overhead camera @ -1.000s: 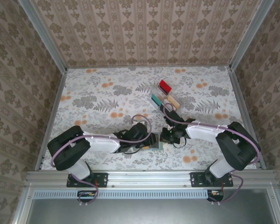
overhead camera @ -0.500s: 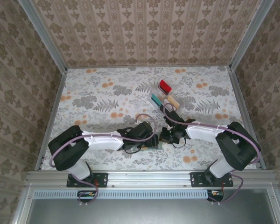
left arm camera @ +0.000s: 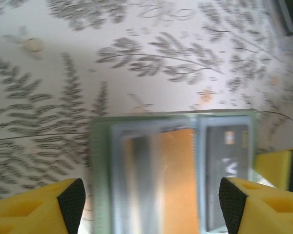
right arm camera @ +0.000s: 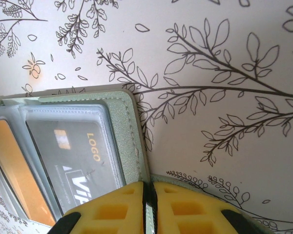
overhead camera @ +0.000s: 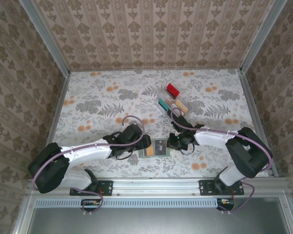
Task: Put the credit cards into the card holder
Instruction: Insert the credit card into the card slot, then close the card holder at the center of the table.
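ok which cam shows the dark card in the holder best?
Right wrist: the dark card is sharp, its lettering legible through the clear slot. Left wrist shows it blurred; top external, a tiny dark patch.

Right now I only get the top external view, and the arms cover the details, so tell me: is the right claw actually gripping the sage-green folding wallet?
Observer: Yes. The right wrist view shows the right claw shut on the edge of the sage-green folding wallet.
Operator: Which cards are inside it?
Observer: A dark plastic card printed LOGO is tucked into one pocket, and a tan-orange plastic card sits in the pocket beside it.
Operator: And the left claw?
Observer: The left wrist view shows the left claw open, facing the wallet's open inside with both cards in sight.
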Tool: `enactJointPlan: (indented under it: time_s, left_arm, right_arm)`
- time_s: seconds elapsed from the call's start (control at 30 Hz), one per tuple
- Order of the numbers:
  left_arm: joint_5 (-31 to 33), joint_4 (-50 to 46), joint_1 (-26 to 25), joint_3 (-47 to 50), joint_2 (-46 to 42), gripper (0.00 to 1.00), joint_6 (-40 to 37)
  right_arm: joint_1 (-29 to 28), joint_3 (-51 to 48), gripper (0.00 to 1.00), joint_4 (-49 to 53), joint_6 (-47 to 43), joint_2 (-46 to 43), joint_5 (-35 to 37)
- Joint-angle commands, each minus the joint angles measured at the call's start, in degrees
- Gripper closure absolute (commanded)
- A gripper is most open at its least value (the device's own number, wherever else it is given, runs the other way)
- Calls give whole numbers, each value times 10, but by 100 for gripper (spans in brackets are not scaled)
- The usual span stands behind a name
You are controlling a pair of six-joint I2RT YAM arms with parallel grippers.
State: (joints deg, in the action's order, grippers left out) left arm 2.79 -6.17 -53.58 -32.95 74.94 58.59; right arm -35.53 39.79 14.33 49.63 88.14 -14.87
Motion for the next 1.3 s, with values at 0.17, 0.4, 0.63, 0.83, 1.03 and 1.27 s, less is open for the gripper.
enactJointPlan:
  time_s: [0.17, 0.4, 0.63, 0.83, 1.03, 1.27]
  left_arm:
    - [-53, 52, 23, 36, 8, 24, 24]
    - [-79, 86, 26, 26, 54, 27, 26]
    - [-103, 105, 22, 17, 73, 32, 29]
    - [-112, 121, 16, 17, 55, 41, 43]
    - [-112, 125, 13, 10, 15, 44, 51]
    - [-118, 134, -1, -13, -7, 43, 42]
  right_arm:
    - [-3, -12, 87, 25, 2, 43, 56]
    - [-4, -10, 87, 22, 1, 51, 52]
    - [-4, -11, 87, 16, 2, 55, 51]
    - [-4, -11, 86, 13, 2, 62, 49]
    - [-4, -12, 87, 13, 2, 64, 50]
    - [-4, -12, 87, 10, 5, 61, 49]
